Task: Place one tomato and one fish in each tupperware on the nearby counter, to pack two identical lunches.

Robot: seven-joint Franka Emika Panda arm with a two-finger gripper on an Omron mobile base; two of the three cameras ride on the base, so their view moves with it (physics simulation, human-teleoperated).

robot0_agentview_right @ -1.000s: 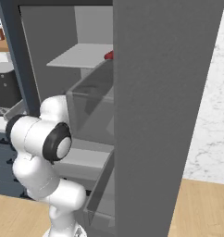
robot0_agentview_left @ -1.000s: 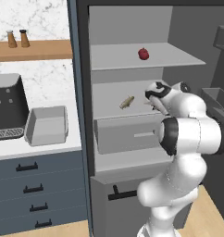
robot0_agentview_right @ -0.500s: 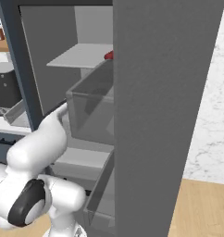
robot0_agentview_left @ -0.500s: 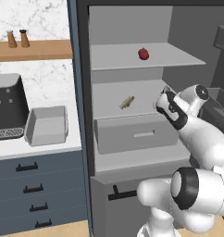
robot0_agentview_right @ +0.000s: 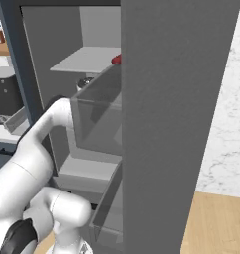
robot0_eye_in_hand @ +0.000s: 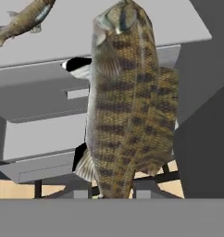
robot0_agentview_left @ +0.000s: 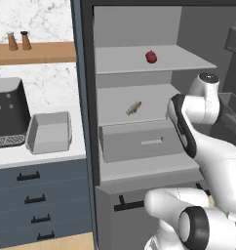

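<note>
One fish [robot0_eye_in_hand: 127, 102] fills the hand view, hanging upright with the fingers pinched on its lower end. A second fish [robot0_agentview_left: 133, 108] lies on the middle fridge shelf, with a tomato [robot0_agentview_left: 151, 56] on the shelf above. One grey tupperware [robot0_agentview_left: 49, 133] sits on the white tabletop [robot0_agentview_left: 12, 155], left of the fridge.

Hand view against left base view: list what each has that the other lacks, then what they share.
Hand view alone: a striped tan fish up close, hanging between the shut gripper's fingertips. Left base view alone: a red tomato on the upper shelf, a grey tupperware on the white counter, and the wooden wall shelf. Shared: the second fish lying on the middle shelf and the grey drawer below it.
</note>
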